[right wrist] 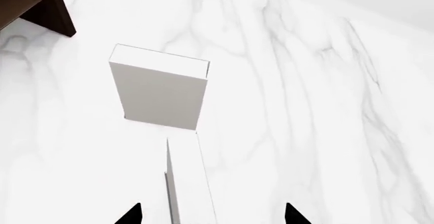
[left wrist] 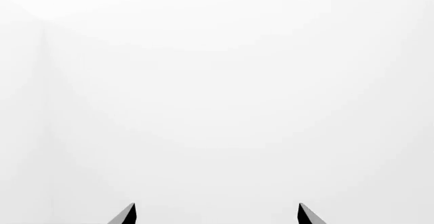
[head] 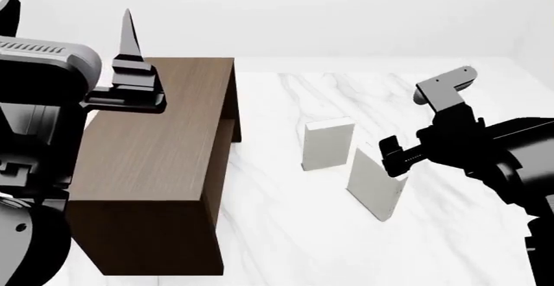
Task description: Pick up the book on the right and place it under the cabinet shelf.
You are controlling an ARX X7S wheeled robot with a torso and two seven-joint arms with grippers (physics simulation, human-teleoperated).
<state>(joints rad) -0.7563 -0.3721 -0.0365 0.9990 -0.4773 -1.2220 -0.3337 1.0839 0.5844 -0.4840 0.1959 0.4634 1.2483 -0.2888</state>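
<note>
Right claw point(right wrist: 211, 215) spread, hovering above upright book point(right wrist: 188, 183) | left claw point(left wrist: 217, 215) spread, raised | cabinet point(head: 165, 169) left.

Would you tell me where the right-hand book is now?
In the head view, the book stands on the marble table, right of its twin, beside the right gripper.

A white marble surface point(head: 346, 247) with soft grey veining spreads out wide here, bright and evenly lit, no hard shadows anywhere. Behind it, plain pale walls point(head: 346, 13) rise, almost blending into the glow. On the left sits a long dark brown wood-grain cabinet point(head: 165, 169), the only furniture around, its open side facing the marble.
</note>
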